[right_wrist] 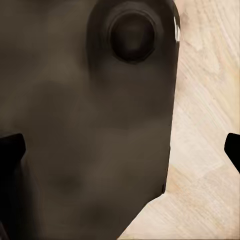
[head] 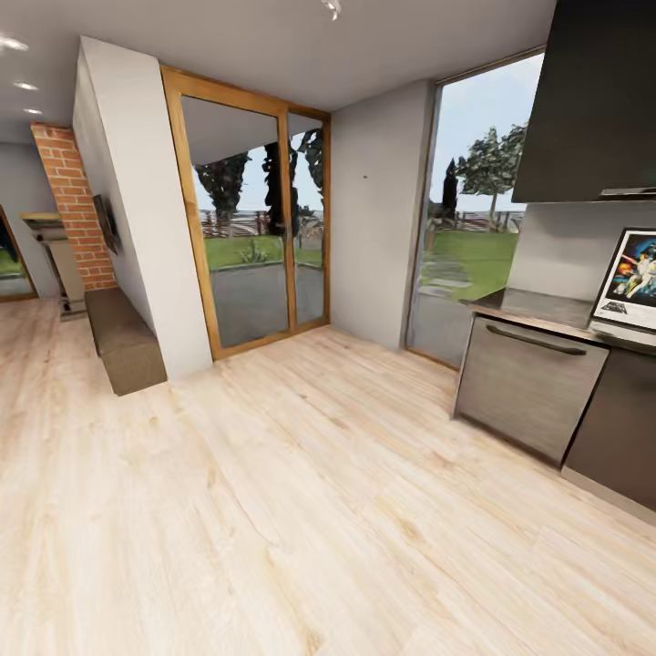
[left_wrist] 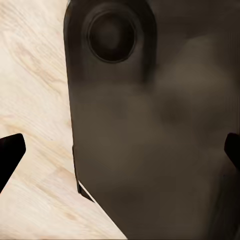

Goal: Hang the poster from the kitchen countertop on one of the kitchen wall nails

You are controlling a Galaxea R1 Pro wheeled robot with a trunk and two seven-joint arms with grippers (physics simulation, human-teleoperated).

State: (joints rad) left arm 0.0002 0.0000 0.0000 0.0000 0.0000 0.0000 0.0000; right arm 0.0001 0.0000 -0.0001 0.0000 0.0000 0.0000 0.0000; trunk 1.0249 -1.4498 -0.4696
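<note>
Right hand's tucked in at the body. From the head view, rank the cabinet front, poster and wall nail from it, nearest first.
Judged from the right hand by the robot's body:
1. Cabinet front, low on the right.
2. Poster, far right, standing on the countertop.
3. Wall nail, centre, on the far grey wall.

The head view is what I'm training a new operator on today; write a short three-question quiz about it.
1. True or false: the poster hangs on the wall.
2. The wall nail sits on the wall between: A) the wood-framed glass door and the tall window; B) two cabinets.
3. What covers the floor?

Key: 1 false, it leans on the kitchen countertop; 2 A; 3 light wood planks.
</note>
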